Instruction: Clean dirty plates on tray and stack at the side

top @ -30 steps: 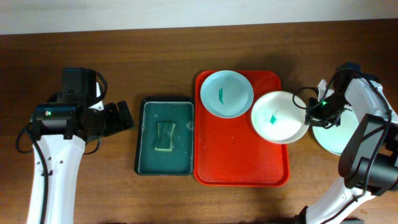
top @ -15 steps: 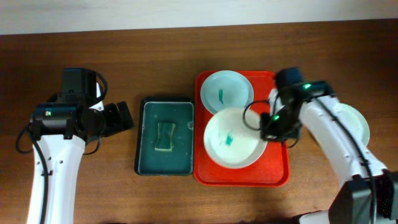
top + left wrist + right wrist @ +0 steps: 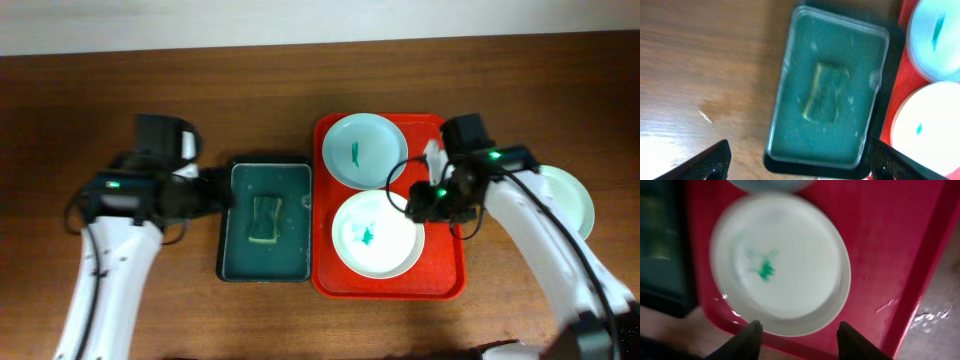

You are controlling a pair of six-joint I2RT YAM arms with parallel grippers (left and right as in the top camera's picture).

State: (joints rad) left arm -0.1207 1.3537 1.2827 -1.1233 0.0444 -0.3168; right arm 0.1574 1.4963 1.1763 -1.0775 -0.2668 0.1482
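**Me:** Since the nearer plate (image 3: 785, 265) lies flat on the red tray (image 3: 890, 255), teal smear up, my right end effector (image 3: 800, 332) hangs spread wide over its rim, gripping nothing.

**Visitor:** And your left?

**Me:** My left end effector (image 3: 802, 162) is wide too, left of the sponge (image 3: 826, 92) in its green tray (image 3: 785, 75), probably to fetch it for wiping. No label or writing reads anywhere.
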